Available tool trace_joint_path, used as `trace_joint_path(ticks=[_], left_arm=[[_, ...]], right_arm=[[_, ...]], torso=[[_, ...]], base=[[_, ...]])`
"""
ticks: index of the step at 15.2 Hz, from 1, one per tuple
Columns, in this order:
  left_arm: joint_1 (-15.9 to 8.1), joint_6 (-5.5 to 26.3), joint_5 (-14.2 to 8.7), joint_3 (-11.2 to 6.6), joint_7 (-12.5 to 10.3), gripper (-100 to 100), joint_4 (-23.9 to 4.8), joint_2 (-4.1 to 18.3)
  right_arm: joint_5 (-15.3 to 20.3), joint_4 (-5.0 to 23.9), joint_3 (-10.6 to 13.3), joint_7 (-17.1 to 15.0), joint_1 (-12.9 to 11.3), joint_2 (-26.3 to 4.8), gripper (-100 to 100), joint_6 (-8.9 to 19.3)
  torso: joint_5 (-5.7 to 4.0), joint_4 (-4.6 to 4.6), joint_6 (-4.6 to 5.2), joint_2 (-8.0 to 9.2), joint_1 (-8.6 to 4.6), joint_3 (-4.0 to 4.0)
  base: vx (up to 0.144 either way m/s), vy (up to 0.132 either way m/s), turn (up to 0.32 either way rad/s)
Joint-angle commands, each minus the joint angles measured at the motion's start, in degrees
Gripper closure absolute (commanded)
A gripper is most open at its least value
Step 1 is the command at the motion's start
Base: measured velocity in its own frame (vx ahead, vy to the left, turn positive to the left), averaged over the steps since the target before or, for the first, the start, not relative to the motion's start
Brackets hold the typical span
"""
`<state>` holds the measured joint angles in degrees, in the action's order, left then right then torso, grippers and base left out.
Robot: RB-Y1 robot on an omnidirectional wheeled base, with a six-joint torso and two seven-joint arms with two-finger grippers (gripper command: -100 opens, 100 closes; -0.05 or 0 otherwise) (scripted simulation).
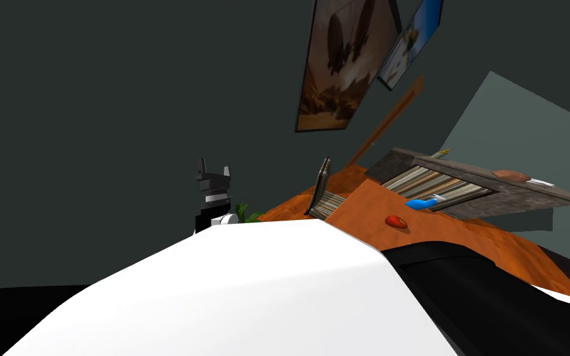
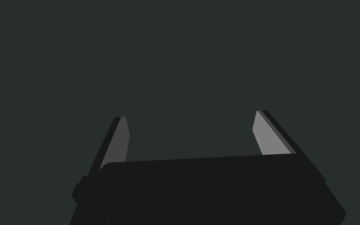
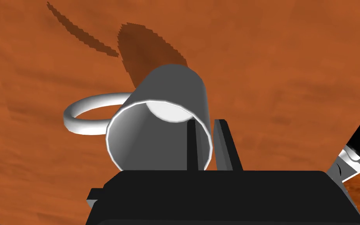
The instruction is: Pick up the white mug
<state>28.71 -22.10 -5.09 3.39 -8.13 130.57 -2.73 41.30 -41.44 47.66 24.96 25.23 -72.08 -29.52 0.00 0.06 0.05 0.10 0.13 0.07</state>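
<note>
While the right gripper (image 3: 205, 123) clamps the wall of the white mug (image 3: 175, 90), one finger inside the rim, the handle (image 3: 82, 117) sits opposite. The mug looks clear of the orange table (image 3: 292, 58). Left gripper (image 2: 191, 114) spread, idle.

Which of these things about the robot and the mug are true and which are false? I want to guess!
1. The right gripper pinches the white mug by its wall, with one finger inside and one outside. True.
2. The left gripper is holding a spoon. False: its fingers stand wide apart with nothing between them.
3. The mug has no handle. False: a ring-shaped handle sticks out from its side.
4. The surface behind the mug is orange-brown. True.
</note>
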Motion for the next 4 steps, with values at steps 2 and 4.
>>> trace_joint_path(ticks=[2, 4], left_arm=[[0.00, 0.00, 0.00, 0.00, 0.00, 0, 0.00, 0.00], [0.00, 0.00, 0.00, 0.00, 0.00, 0, 0.00, -0.01]], right_arm=[[-0.31, 0.09, -0.24, 0.19, -0.13, -1.84, 100, -1.91], [-0.24, -1.45, 0.06, -0.55, 0.32, -2.55, 100, -1.04]], torso=[[0.04, 0.00, 0.02, -0.01, 0.07, 0.00], [0.11, 0.00, 0.02, -0.05, 0.29, -0.02]], base=[[0.009, 0.043, -0.070], [0.017, 0.055, -0.049]])
